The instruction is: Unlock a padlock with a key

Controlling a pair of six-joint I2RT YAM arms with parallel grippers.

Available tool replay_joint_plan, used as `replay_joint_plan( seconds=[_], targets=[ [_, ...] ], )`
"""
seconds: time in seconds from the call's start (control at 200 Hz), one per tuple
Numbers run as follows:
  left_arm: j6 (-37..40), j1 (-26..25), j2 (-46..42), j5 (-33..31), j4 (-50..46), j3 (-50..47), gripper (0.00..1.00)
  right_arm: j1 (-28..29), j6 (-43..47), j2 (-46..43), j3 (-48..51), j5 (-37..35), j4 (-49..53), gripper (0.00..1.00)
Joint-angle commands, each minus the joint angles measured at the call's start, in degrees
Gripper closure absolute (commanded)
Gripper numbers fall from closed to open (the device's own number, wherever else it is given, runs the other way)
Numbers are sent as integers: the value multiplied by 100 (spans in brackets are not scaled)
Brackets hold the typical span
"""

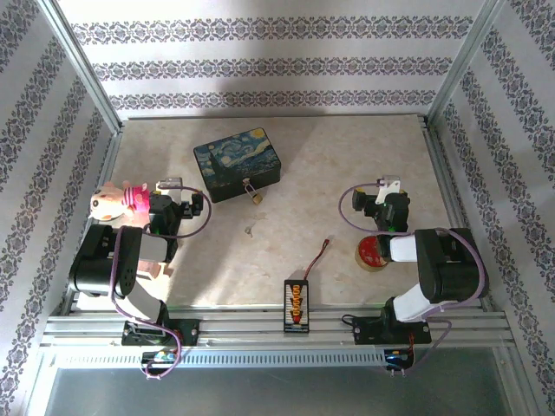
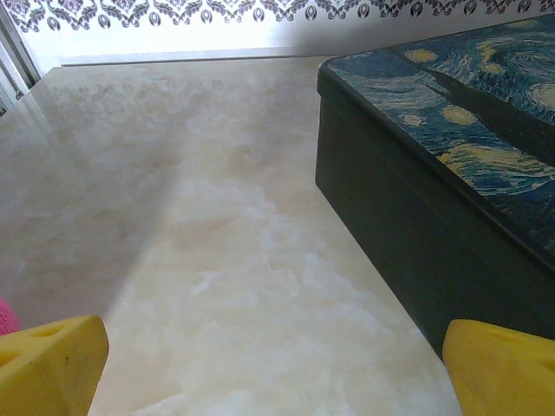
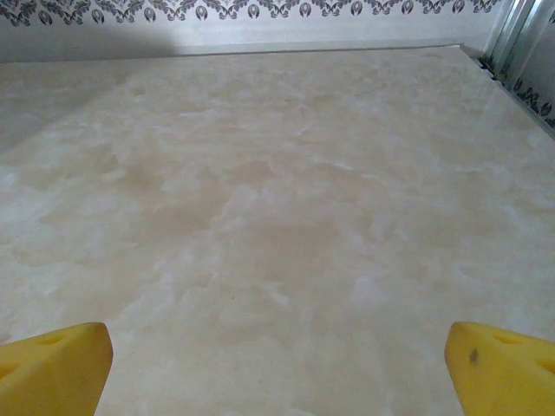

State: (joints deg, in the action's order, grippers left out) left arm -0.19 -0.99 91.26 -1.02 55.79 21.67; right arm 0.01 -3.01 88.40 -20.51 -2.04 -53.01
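While you are keeping both hands wide open and gripping nothing, your left hand (image 2: 276, 373) is hovering near the worktop's (image 1: 347, 156) left edge beside the dark-blue box (image 1: 238, 166), and your right hand (image 3: 277, 373) is hovering toward the right edge. The padlock (image 1: 252, 194) is sitting against the box's near side, and the key (image 1: 249, 231) is lying just beyond it toward the near edge, apart from both hands.

We see a smooth, faintly glossy marble-look table (image 3: 277, 217), a painted box (image 2: 434, 121) with a satin-sheen lid and dark matt wall, a brass-coloured metal padlock (image 1: 255, 197) and a fuzzy pink plush toy (image 1: 117, 200).
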Motion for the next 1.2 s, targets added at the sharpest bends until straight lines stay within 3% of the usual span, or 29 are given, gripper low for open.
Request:
replay_joint_plan(
  seconds=[0.0,1.194],
  targets=[
    [71,51,4,84,-112,47,1,16,45,-95,-76,64,-165,2],
    [27,77,-3,84,-163,65,1,16,74,-95,-102,167,-113,2]
  ],
)
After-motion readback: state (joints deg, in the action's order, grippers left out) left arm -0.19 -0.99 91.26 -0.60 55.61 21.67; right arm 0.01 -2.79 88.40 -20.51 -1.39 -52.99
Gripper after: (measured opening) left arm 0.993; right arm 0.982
